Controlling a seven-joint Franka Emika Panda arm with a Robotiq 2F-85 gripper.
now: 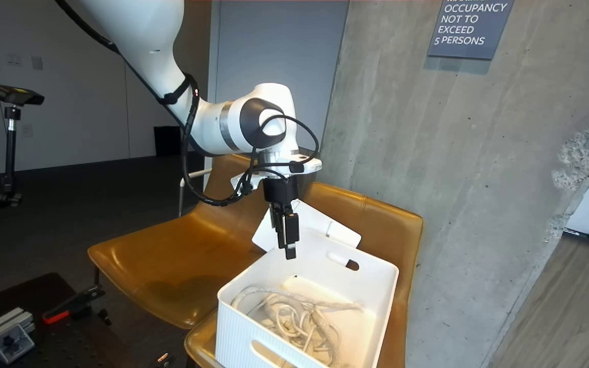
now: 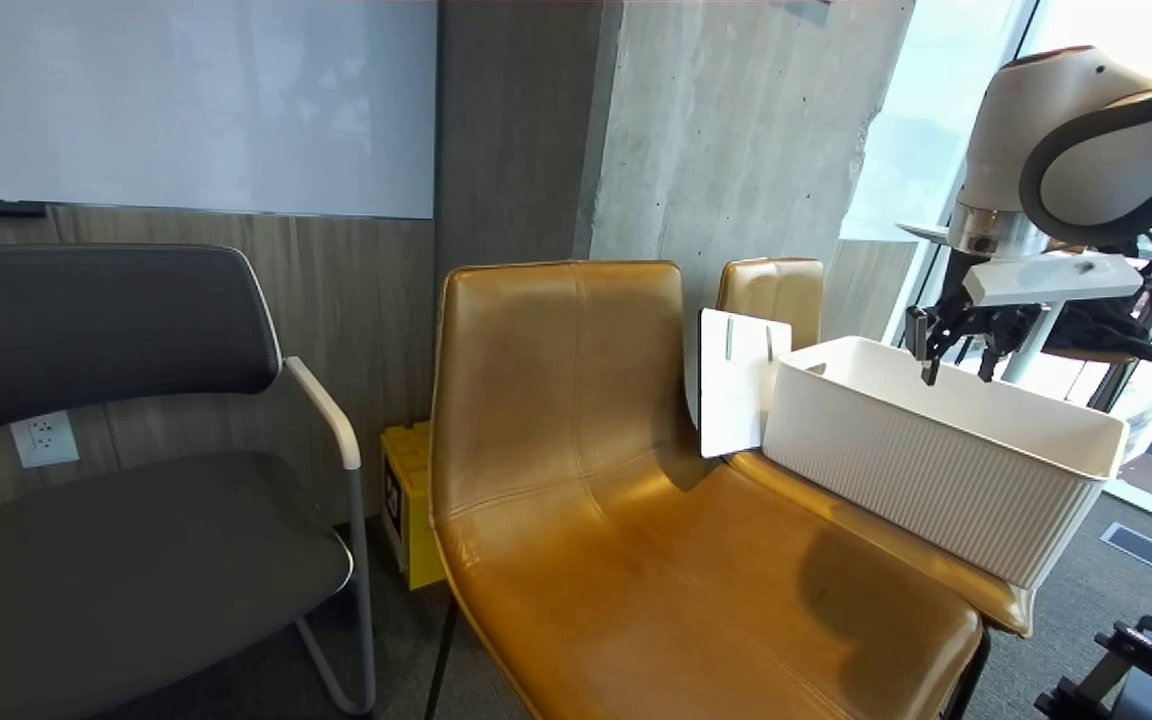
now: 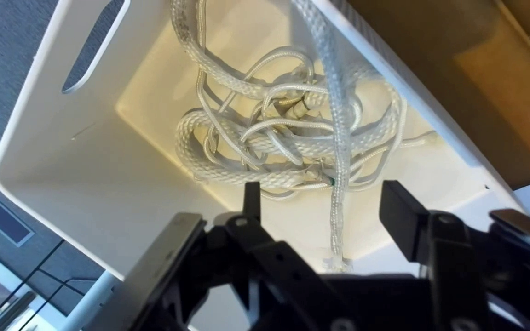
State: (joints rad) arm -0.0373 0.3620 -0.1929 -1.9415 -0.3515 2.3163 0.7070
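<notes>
Off-white braided rope [image 3: 315, 145], loosely tangled in bin [image 3: 95, 165]; hand [image 3: 325, 209] spread fairly wide, empty.

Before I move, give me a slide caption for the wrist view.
Open end effector, gripping nothing, over a white bin holding tangled rope, thick and thin.

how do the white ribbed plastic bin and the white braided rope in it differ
The white ribbed plastic bin is box-shaped with straight walls, while the white braided rope lies in tangled loops. The bin is wide and deep; the rope's strands are narrow. The bin's outer wall is ribbed; the rope's surface is woven. Both are whitish.
</notes>
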